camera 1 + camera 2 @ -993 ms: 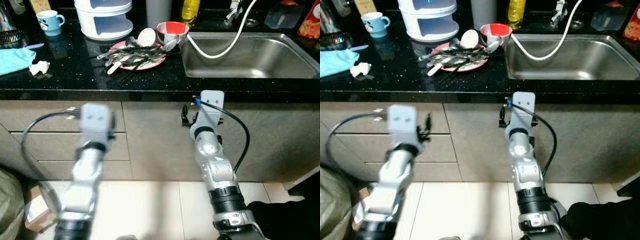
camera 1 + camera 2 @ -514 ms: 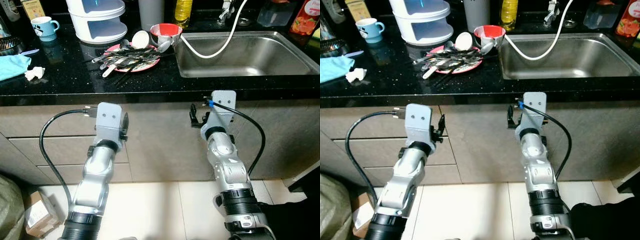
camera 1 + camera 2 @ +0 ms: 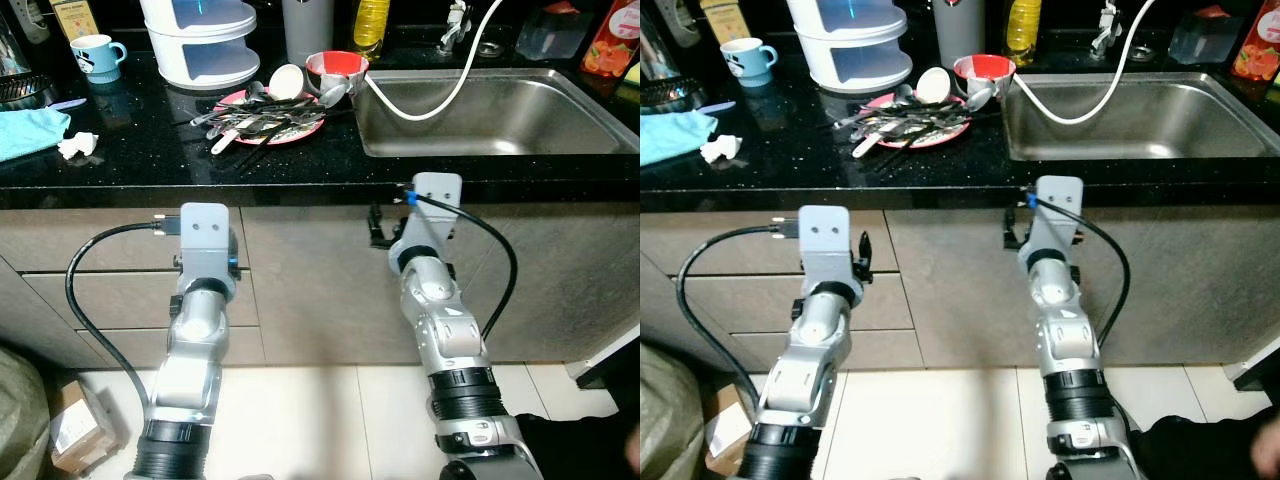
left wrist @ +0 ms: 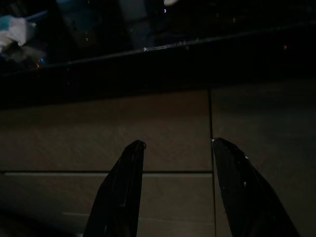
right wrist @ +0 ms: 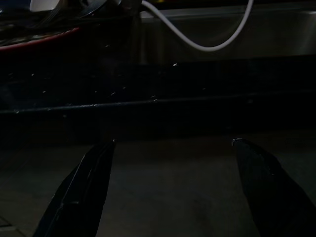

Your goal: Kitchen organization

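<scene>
Both grippers raised before cabinet front, below counter edge (image 3: 200, 185): left gripper (image 4: 175, 153) open, empty; right gripper (image 5: 173, 148) open, empty. Cutlery heaped on pink plate (image 3: 305, 125) beside sink (image 3: 600, 115), judged awaiting sorting.

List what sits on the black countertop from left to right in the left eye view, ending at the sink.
Blue cloth → crumpled tissue → blue mug → white stacked container → pink plate of cutlery → red bowl → sink.

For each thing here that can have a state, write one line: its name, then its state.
Left claw: open, empty, below the counter edge.
Right claw: open, empty, below the counter edge.
Plate: piled with cutlery.
Sink: empty, white hose hanging in.
Mug: upright.
Drawers: closed.
</scene>
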{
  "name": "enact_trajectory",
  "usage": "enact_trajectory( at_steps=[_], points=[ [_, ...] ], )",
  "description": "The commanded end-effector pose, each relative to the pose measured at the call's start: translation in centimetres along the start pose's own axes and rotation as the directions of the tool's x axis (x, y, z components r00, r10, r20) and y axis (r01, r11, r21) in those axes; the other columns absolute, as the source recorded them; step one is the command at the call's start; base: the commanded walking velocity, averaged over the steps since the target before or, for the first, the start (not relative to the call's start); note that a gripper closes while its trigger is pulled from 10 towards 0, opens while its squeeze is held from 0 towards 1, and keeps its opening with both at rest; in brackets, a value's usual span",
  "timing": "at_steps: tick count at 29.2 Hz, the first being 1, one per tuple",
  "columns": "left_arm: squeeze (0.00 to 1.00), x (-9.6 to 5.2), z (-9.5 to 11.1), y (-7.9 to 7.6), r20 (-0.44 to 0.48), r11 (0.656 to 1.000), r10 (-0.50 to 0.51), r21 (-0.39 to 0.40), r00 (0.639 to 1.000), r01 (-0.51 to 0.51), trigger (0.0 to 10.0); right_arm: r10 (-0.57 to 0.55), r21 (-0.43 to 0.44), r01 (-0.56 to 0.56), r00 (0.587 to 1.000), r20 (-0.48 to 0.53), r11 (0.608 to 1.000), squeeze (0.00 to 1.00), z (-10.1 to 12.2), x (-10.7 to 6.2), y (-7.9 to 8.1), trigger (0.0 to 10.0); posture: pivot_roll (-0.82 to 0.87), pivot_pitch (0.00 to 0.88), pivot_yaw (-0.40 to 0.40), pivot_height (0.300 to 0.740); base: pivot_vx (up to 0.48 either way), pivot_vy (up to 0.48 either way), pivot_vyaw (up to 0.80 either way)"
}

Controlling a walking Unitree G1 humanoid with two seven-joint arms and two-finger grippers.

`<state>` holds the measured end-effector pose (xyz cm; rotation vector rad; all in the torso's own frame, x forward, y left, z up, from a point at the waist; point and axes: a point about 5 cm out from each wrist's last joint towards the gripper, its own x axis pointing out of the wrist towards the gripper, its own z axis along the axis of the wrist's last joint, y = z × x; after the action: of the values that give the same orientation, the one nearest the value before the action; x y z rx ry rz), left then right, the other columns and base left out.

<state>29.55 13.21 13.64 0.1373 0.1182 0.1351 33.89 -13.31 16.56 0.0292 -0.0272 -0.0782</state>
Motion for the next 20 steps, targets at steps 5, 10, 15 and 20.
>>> enact_trajectory(
  at_steps=[5,10,15,20],
  points=[
    [0.00,-0.3,1.3,-0.3,0.071,0.975,-0.136,-0.166,0.988,0.146,10.0,0.001,-0.029,0.000,0.999,0.040,1.000,0.00,0.2,0.1,0.4,10.0,0.13,0.000,0.034,0.740,0.000,0.000,0.00],
    [0.00,-1.0,1.9,0.2,0.135,0.922,-0.225,-0.290,0.965,0.255,10.0,-0.035,-0.034,0.039,0.995,0.094,0.999,0.00,0.6,-0.4,0.0,10.0,0.12,0.000,0.038,0.740,0.000,0.000,0.00],
    [0.00,-0.7,2.0,1.8,0.163,0.946,-0.142,-0.267,0.976,0.182,10.0,-0.055,-0.038,0.064,0.977,0.207,0.997,0.00,0.8,-1.2,-0.5,10.0,0.12,0.000,0.043,0.740,0.000,0.000,0.00],
    [0.00,-0.7,2.9,3.3,0.222,0.982,-0.063,-0.158,0.973,0.100,10.0,0.032,0.030,-0.036,0.993,0.117,0.999,0.00,-0.5,-1.2,-0.3,10.0,0.12,0.000,0.044,0.740,0.000,0.000,0.00]
  ],
)
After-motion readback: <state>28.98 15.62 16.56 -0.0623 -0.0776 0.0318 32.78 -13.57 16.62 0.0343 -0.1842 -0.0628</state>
